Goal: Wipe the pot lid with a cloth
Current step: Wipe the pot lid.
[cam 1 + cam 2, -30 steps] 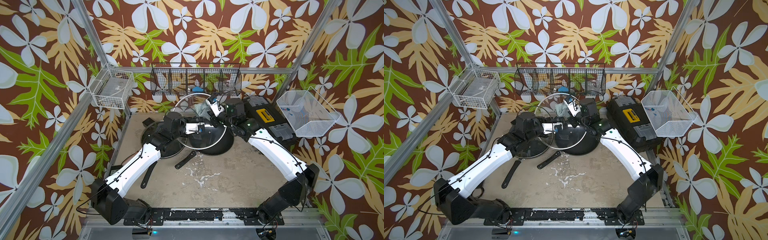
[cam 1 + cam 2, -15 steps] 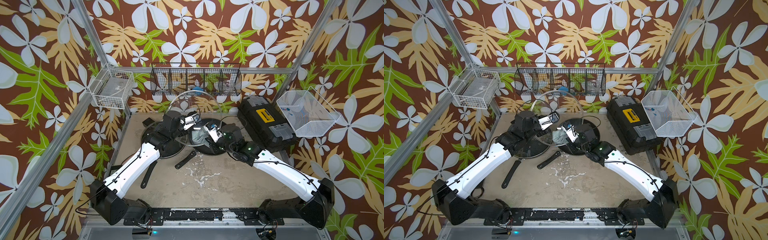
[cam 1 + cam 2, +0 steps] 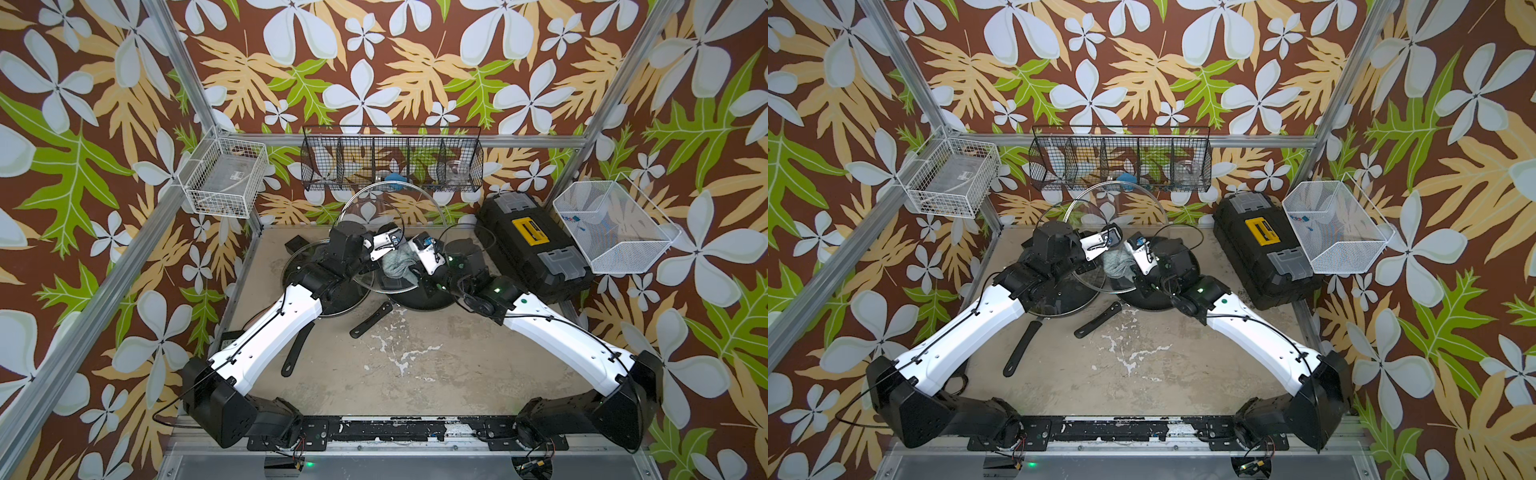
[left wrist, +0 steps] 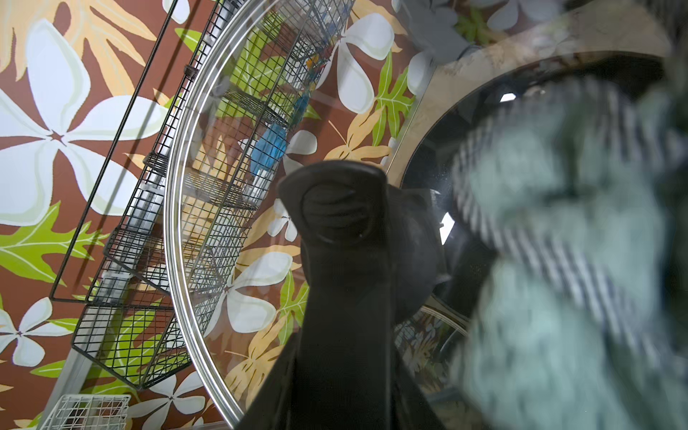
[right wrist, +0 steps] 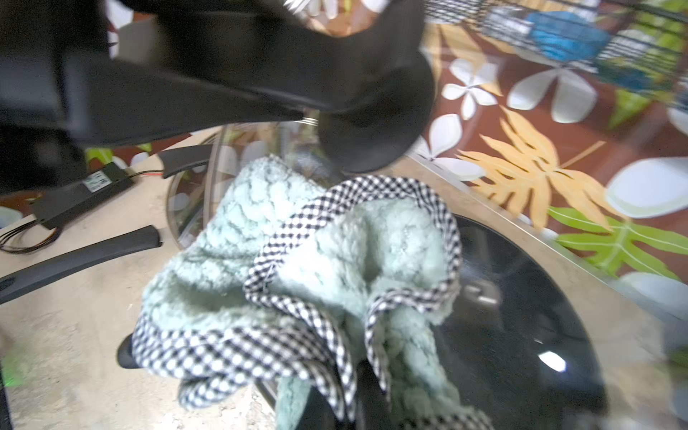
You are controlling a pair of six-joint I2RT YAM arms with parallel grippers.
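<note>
My left gripper [image 3: 394,245] [image 4: 344,346] is shut on the black handle [image 4: 340,223] of the glass pot lid [image 3: 365,220] [image 3: 1069,222], which it holds tilted on edge above the pans. The lid's steel rim [image 4: 173,223] curves through the left wrist view. My right gripper [image 3: 409,269] [image 5: 335,405] is shut on the cloth [image 3: 397,264] [image 3: 1117,264] [image 5: 298,268], a pale teal rag with a black-and-white checked hem. The bunched cloth lies against the lid's glass beside the handle's round base [image 5: 372,130]. It hides the right fingers.
Two black frying pans [image 3: 332,299] [image 3: 419,301] sit under the grippers, their handles [image 3: 297,349] [image 3: 372,320] pointing forward. The held glass lid [image 3: 419,199] rises behind. A black toolbox [image 3: 532,249] lies right. Wire baskets hang behind [image 3: 390,162], left [image 3: 224,178] and right [image 3: 615,224].
The left gripper has kept the lid steeply tilted. The right gripper with the cloth has come from the lid's far side down toward its near, lower part.
</note>
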